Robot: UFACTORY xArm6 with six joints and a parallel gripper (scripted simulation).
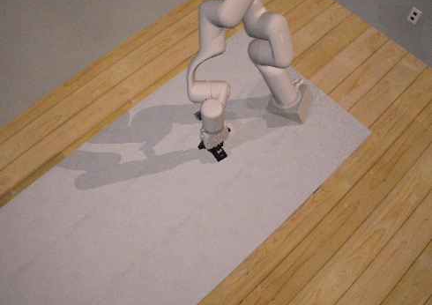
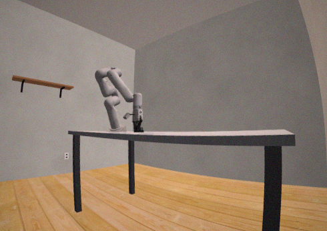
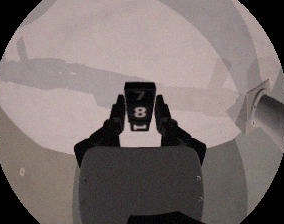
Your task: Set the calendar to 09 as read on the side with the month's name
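Observation:
A black date cube with white digits stands on the grey table. In the wrist view its top face shows an 8 and its near face a 7. My gripper is low over the table, pointing down. Its fingers stand on either side of the cube with a thin gap on each side, so it is open. I cannot make out the tray or the second cube. A small dark thing shows just behind the wrist, mostly hidden.
The arm's base stands on the table to the back right of the gripper. The table's edges are far from the gripper on all sides. A wooden shelf hangs on the left wall.

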